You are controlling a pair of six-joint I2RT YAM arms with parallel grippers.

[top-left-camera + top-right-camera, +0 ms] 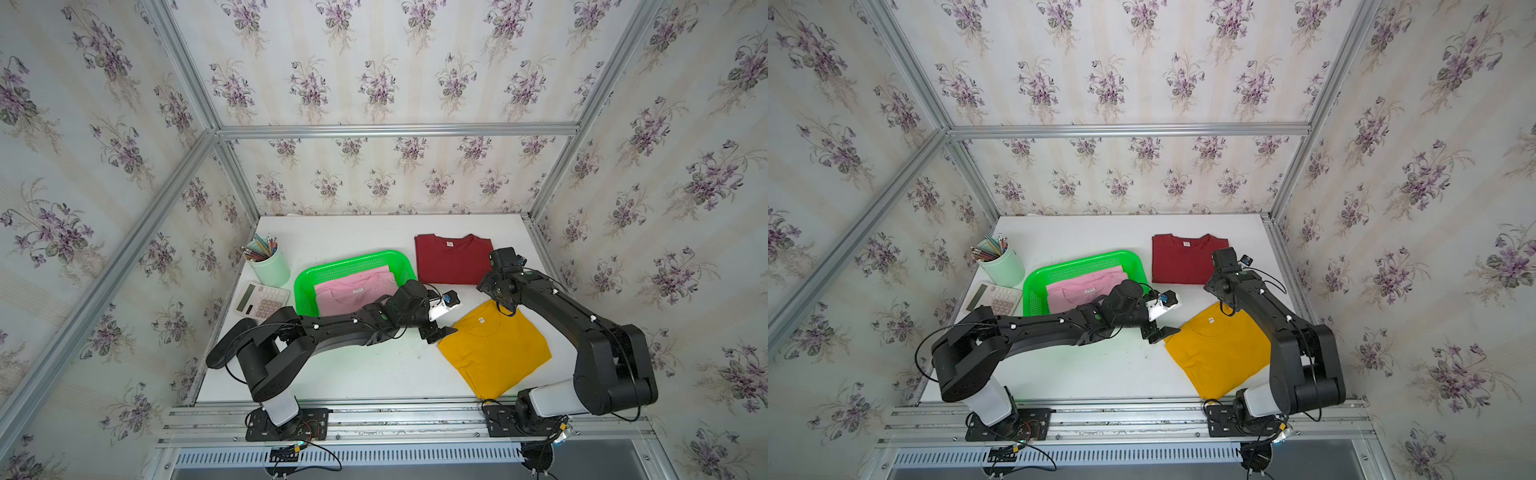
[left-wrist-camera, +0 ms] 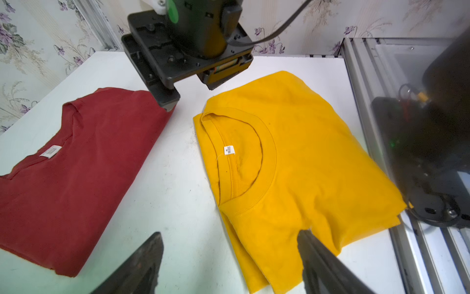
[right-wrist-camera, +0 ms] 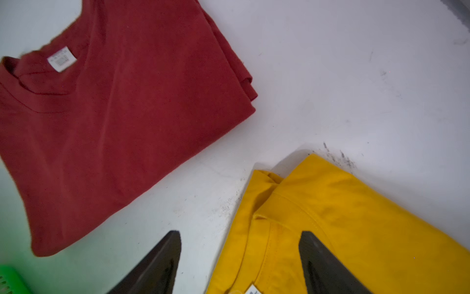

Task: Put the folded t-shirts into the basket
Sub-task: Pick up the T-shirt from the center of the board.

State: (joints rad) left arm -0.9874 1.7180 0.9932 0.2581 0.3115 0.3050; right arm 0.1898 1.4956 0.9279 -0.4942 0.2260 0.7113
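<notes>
Nearest my bases, the folded mustard yellow cloth tee [image 1: 494, 353] lay askew on the white table [image 1: 365, 374], outside the basket. My left pincer [image 2: 230, 232] stood open at the tee's corner nearest the basket. One finger was over bare table and the other hovered above the cloth, and it gripped nothing. My right pincer [image 3: 239, 232] also stood open and empty, straddling the tee's far corner by the neck label.

Hazard one: either pincer could have closed on the top layer alone, and the fold would then have spilled open on lifting. Hazard two: with two holds on one soft tee, uneven pulls could have twisted it into a heap.

Farther out, the bright green perforated plastic basket [image 1: 353, 257] already held the folded pink tee [image 1: 353, 291], and my left arm crossed its near corner. Hazard three: a low carry could have nudged the light basket aside. The yellow tee, turned relative to the basket, could also have draped over the rim.

Farthest, the folded dark red tee [image 1: 451, 259] lay flat on the table just beyond my right pincer. A careless sweep there could have snagged its near edge and undone that fold.
</notes>
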